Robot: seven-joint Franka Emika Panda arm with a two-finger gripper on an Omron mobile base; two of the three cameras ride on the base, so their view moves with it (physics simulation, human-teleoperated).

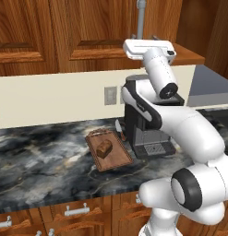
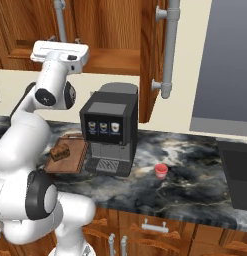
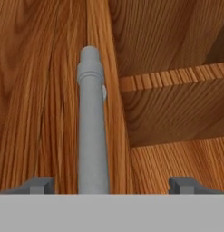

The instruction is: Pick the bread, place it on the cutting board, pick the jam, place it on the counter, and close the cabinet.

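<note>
The bread (image 1: 104, 148) (image 2: 60, 150) lies on the cutting board (image 1: 116, 159) (image 2: 75, 162), which rests on the counter (image 1: 41, 152) (image 2: 195, 165) left of a coffee machine. The jam (image 2: 161, 171) stands on the counter to that machine's right. My arm reaches up to the cabinet (image 1: 87, 27) (image 2: 115, 25). My gripper (image 3: 112, 186) (image 1: 142, 39) (image 2: 61, 41) is open, its fingertips (image 3: 41, 185) on either side of a grey tube handle (image 3: 92, 127) (image 1: 141, 18) (image 2: 60, 20) without touching it. A brown shelf edge (image 3: 177, 77) shows beside the handle.
A black coffee machine (image 1: 147, 124) (image 2: 109, 132) stands under my raised arm. In the right base view a cabinet door with a second grey handle (image 2: 170, 50) sticks out edge-on. A wall outlet (image 1: 110, 96) sits on the cream backsplash. Drawers (image 1: 78, 212) run below the counter.
</note>
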